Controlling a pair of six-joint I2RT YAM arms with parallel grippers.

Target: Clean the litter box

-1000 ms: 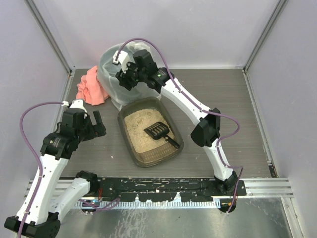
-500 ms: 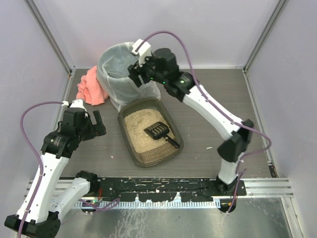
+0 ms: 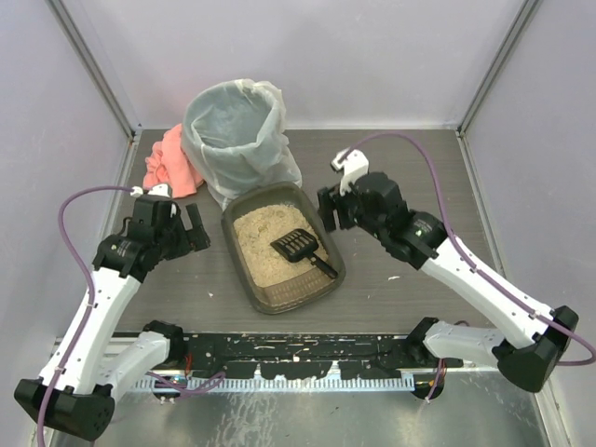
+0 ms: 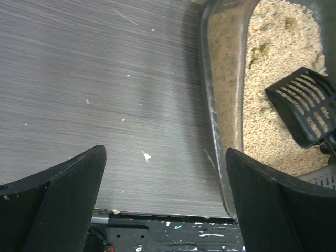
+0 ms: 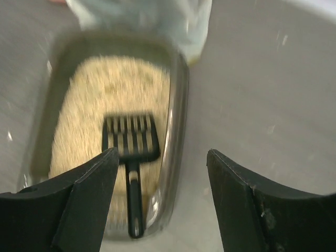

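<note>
Walls (image 3: 372, 56): pale lilac panels, three sides
Posts (image 3: 93, 70): metal, at back corners
Table (image 3: 484, 205): grey wood-grain top (scattered pale specks)
Rail (image 3: 503, 346): metal, along near edge

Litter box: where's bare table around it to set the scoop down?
Widest free table: far right corner, between the right arm and the back wall. Another lies near left, bordered by the litter box, left arm and rail. Crowded: the bin and pink cloth at the box's far end, left end effector and right end effector flanking it.
</note>
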